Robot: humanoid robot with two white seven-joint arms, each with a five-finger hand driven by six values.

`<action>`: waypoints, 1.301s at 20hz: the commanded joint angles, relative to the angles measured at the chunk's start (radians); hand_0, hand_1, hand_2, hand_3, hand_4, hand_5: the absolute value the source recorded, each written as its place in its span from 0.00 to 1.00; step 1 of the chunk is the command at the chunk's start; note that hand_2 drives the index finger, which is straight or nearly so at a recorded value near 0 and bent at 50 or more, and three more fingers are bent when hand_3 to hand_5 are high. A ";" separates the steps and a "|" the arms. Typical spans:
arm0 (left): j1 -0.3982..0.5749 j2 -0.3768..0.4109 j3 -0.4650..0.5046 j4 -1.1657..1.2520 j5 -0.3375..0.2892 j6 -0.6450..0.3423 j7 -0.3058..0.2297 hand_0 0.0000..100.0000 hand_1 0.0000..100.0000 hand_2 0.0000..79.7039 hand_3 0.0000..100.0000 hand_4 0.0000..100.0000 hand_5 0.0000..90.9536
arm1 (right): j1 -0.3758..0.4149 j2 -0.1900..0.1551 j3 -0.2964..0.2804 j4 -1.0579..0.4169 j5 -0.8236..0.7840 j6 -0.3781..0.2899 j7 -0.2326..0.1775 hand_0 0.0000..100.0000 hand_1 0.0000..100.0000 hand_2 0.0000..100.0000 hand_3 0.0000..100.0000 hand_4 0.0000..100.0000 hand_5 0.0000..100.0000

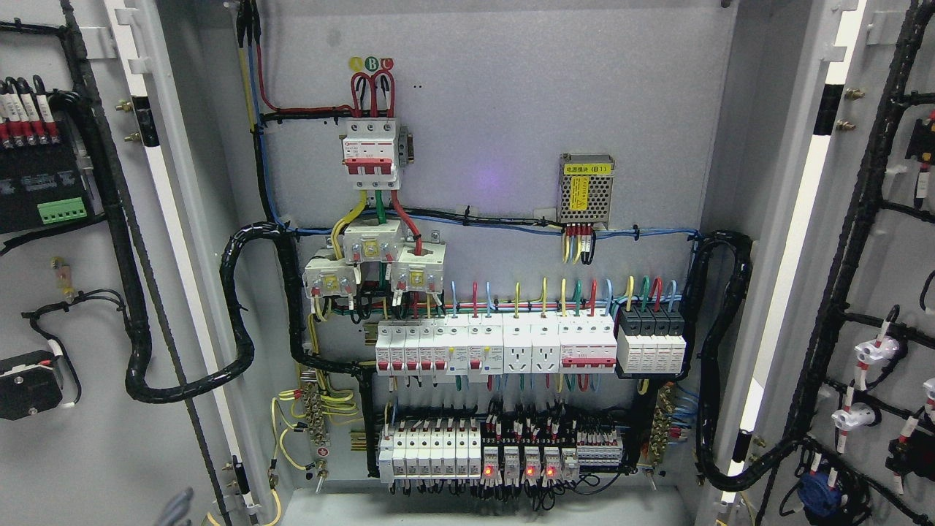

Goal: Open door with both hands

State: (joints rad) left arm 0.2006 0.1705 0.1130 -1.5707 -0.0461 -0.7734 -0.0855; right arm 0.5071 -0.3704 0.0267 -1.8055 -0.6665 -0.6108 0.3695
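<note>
Grey sheet-steel fills the view — an electrical cabinet standing wide open, its back panel crowded with breakers and coloured wiring. At the bottom edge, left of the middle, a few pale grey fingertips of the left hand (175, 509) poke into frame; they look loosely spread and hold nothing, though so little shows that this is a cautious reading. The right hand is out of view.

Just above and to the left of that hand hangs the left grey metal door leaf (109, 307), swung out and showing its inner face with a thick black corrugated cable loom (186, 391) looping beside its hinged edge. Far across from the hand, beyond the white row of circuit breakers (467, 351), the right grey metal door leaf (862, 292) is likewise swung out.

Both leaves look stiff and fairly heavy — rigid panels that swing on hinges rather than flex. I would judge the bare free edge the safest hold, well clear of wiring and mounted parts.
</note>
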 commanded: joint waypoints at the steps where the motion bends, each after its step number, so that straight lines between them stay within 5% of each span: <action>1: 0.095 -0.183 -0.098 0.243 -0.109 -0.481 0.003 0.12 0.56 0.00 0.00 0.00 0.00 | -0.030 0.123 0.216 0.504 0.056 -0.003 -0.006 0.07 0.14 0.00 0.00 0.00 0.00; 7: 0.088 -0.183 -0.087 0.737 -0.112 -0.481 0.001 0.12 0.56 0.00 0.00 0.00 0.00 | -0.100 0.272 0.205 0.932 0.059 -0.001 -0.006 0.07 0.14 0.00 0.00 0.00 0.00; 14: 0.034 -0.187 -0.030 1.194 -0.109 -0.480 0.001 0.12 0.56 0.00 0.00 0.00 0.00 | -0.303 0.335 0.208 1.506 0.062 0.002 -0.006 0.07 0.14 0.00 0.00 0.00 0.00; 18: -0.007 -0.187 -0.015 1.429 -0.104 -0.471 0.001 0.12 0.56 0.00 0.00 0.00 0.00 | -0.334 0.375 0.214 1.676 0.131 0.025 -0.009 0.07 0.14 0.00 0.00 0.00 0.00; 22: -0.020 -0.190 0.020 1.566 -0.103 -0.419 0.003 0.12 0.56 0.00 0.00 0.00 0.00 | -0.332 0.395 0.205 1.717 0.242 0.221 -0.021 0.07 0.14 0.00 0.00 0.00 0.00; 26: -0.024 -0.187 0.036 1.601 -0.098 -0.103 -0.002 0.12 0.56 0.00 0.00 0.00 0.00 | -0.332 0.390 0.206 1.723 0.246 0.350 -0.050 0.07 0.14 0.00 0.00 0.00 0.00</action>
State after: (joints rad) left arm 0.1935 0.0159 0.0967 -0.3752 -0.1487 -0.7734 -0.0815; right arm 0.1935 -0.0601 0.2143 -0.4271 -0.4689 -0.3463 0.3442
